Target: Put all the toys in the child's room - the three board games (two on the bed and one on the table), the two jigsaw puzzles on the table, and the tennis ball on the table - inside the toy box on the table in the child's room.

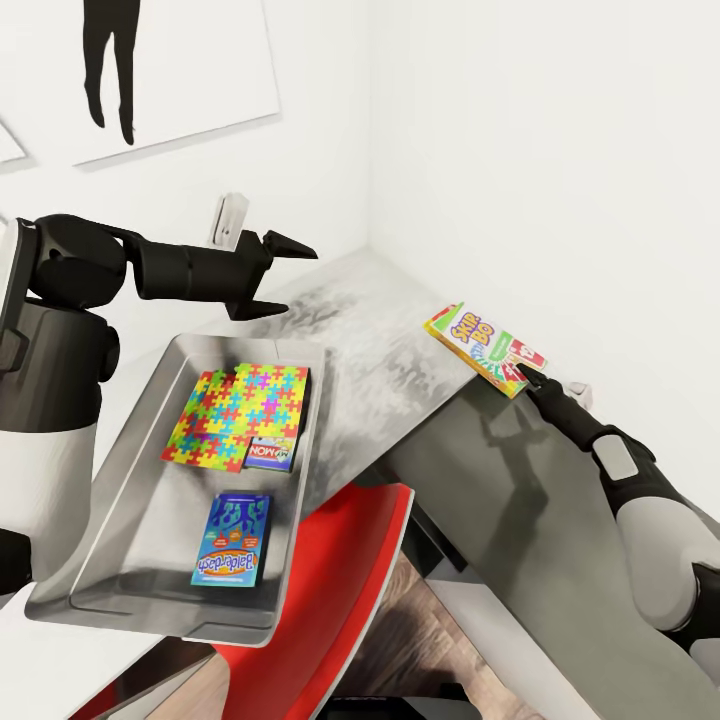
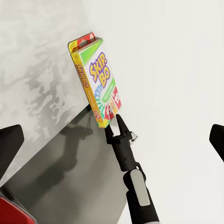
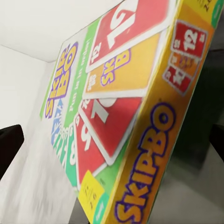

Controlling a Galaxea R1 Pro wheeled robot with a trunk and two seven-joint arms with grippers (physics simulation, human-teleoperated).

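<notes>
A Skip-Bo board game (image 1: 485, 350) lies tilted on the table (image 1: 390, 340) close to the right wall. My right gripper (image 1: 528, 378) is open with its fingertips at the box's near corner; the box (image 3: 121, 107) looms between the spread fingers (image 3: 9, 147). The left wrist view shows the same box (image 2: 98, 79) and right gripper (image 2: 119, 128). My left gripper (image 1: 275, 283) hangs open and empty above the far end of the toy box (image 1: 125, 470). That bin holds a jigsaw puzzle (image 1: 240, 415), a small Monopoly box (image 1: 272, 455) and a blue Balderdash box (image 1: 232, 540). The tennis ball and bed are out of view.
White walls close in behind and to the right of the table corner. A red chair (image 1: 350, 570) sits below the table's front edge. The dark grey tabletop (image 1: 520, 520) stretches under my right arm. A framed picture (image 1: 150, 70) hangs on the back wall.
</notes>
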